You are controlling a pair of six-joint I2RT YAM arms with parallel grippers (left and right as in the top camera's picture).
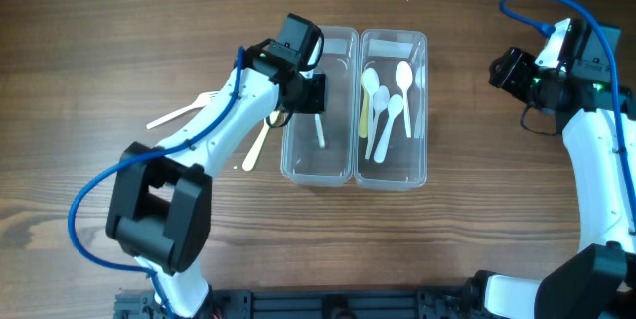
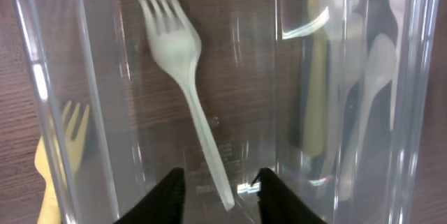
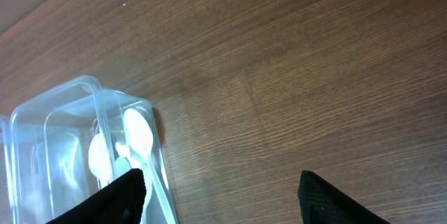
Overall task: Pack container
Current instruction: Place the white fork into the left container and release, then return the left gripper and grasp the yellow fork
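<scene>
The clear twin-tub container (image 1: 393,33) stands at the table's middle. My left gripper (image 1: 310,95) hangs open over its left tub. In the left wrist view the open fingers (image 2: 220,195) flank the handle end of a white fork (image 2: 185,77) that lies flat in that tub (image 2: 98,77), without touching it. The right tub holds several white spoons (image 1: 397,95) and a yellow piece of cutlery (image 1: 364,115). My right gripper (image 1: 502,69) is open and empty over bare table, right of the container; its fingers (image 3: 220,189) show wide apart in the right wrist view.
A white fork (image 1: 184,112) and a yellow fork (image 1: 258,145) lie on the wood left of the container; the yellow one also shows in the left wrist view (image 2: 56,161). The container's corner (image 3: 84,84) with spoons (image 3: 140,137) shows in the right wrist view.
</scene>
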